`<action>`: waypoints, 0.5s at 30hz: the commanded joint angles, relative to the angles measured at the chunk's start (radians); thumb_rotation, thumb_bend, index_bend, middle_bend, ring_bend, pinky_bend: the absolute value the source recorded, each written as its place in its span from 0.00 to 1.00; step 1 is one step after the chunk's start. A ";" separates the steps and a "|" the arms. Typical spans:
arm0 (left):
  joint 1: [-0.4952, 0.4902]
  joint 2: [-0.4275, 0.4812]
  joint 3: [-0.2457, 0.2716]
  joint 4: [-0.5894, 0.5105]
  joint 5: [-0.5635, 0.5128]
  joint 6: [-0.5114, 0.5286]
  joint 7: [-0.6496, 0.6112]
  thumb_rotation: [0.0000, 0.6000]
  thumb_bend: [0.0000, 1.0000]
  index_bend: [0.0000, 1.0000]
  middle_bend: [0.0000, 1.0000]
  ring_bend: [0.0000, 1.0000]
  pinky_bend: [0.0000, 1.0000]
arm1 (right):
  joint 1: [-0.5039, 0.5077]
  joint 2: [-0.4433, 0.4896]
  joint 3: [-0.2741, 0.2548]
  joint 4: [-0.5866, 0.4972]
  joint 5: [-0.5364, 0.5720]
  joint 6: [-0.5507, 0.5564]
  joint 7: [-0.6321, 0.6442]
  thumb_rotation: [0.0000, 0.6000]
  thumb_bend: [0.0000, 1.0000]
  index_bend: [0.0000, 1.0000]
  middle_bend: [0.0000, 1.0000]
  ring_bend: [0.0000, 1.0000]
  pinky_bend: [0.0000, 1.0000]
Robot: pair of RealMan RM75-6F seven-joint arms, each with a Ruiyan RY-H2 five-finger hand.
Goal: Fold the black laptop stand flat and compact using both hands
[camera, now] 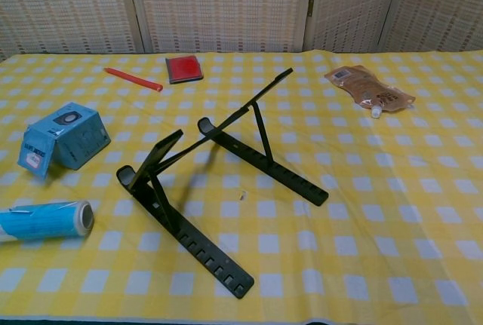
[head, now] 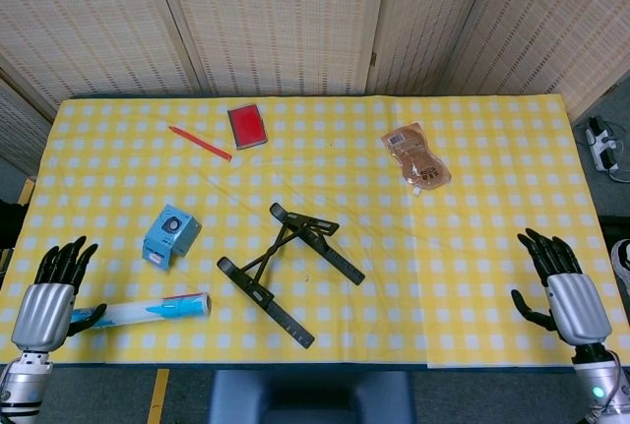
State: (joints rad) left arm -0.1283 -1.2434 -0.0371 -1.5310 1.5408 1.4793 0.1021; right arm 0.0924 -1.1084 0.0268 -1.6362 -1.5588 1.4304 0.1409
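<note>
Blue box (head: 171,234) and tube (head: 148,310) beside stand (head: 288,272)

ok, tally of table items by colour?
Black: 1, laptop stand
Red: 2, pen, flat case
Blue: 2, small box, tube
Brown: 1, pouch
Total: 6

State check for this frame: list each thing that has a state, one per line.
Laptop stand: unfolded, arms propped up, untouched.
Left hand: open, holding nothing.
Right hand: open, holding nothing.
Pouch: lying flat.
Blue box: tilted on the cloth.
Blue tube: lying on its side.
</note>
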 commanded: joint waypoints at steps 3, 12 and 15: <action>-0.005 0.000 0.002 -0.006 0.004 -0.006 0.001 1.00 0.26 0.06 0.04 0.03 0.00 | 0.061 0.040 -0.016 -0.056 -0.013 -0.110 0.015 1.00 0.42 0.00 0.07 0.09 0.03; -0.031 0.016 0.015 -0.019 0.047 -0.028 -0.032 1.00 0.26 0.06 0.04 0.04 0.00 | 0.113 0.044 -0.008 -0.085 -0.030 -0.157 -0.012 1.00 0.42 0.00 0.07 0.09 0.04; -0.060 0.030 0.023 -0.018 0.088 -0.049 -0.086 1.00 0.26 0.07 0.05 0.05 0.00 | 0.108 0.055 -0.004 -0.092 -0.030 -0.137 -0.010 1.00 0.42 0.00 0.07 0.09 0.03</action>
State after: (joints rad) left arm -0.1703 -1.2238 -0.0199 -1.5486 1.6053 1.4446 0.0458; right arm 0.2028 -1.0582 0.0208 -1.7243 -1.5886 1.2868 0.1300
